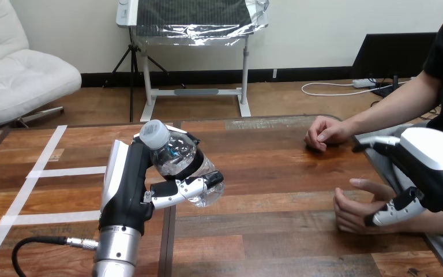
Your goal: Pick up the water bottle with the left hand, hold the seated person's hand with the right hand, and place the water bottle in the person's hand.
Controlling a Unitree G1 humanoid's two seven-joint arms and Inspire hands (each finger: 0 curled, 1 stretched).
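Here we note the wooden table [277, 242]; above it our left hand [131, 190] wraps its fingers round the water bottle [176, 158], cap tilted to eleven o'clock. The person's hand [352, 209] lies open at three o'clock from the bottle, our right hand [427, 167] moving with fingers spread beside it.

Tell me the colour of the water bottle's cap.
White; the head view shows the cap atop the water bottle in the left robot hand.

No text, label or number is readable
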